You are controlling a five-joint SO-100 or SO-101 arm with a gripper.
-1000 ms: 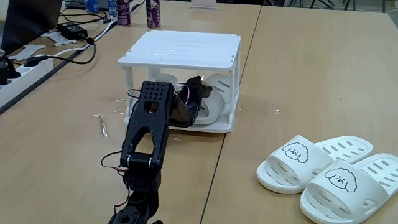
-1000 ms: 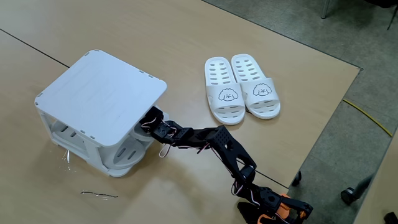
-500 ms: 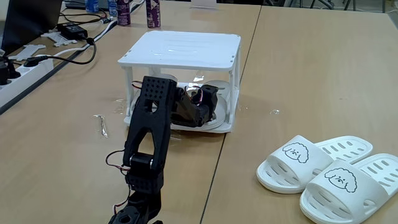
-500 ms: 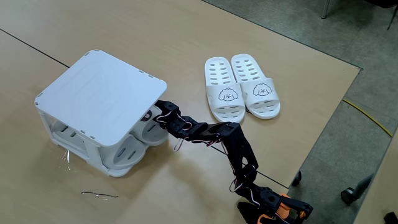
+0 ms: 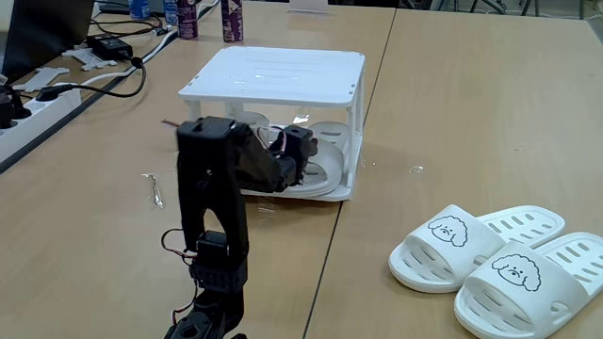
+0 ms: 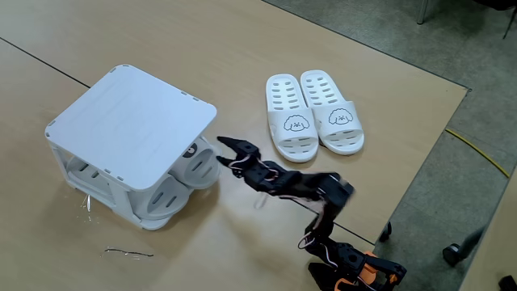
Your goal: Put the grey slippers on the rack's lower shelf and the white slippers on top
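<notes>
gripper pulled back out of rack | fingers spread, empty | grey slippers on lower shelf | white slippers apart on table

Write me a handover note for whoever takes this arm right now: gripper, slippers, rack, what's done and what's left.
Gripper: open, holding nothing, just outside the rack's open side.
Grey slippers: both on the lower shelf, toes sticking out a little past its edge in a fixed view.
White slippers: side by side on the table, apart from the rack, untouched.
Done: grey pair placed.
Left: pick up the white pair and set them on the rack's flat top, which is bare.
</notes>
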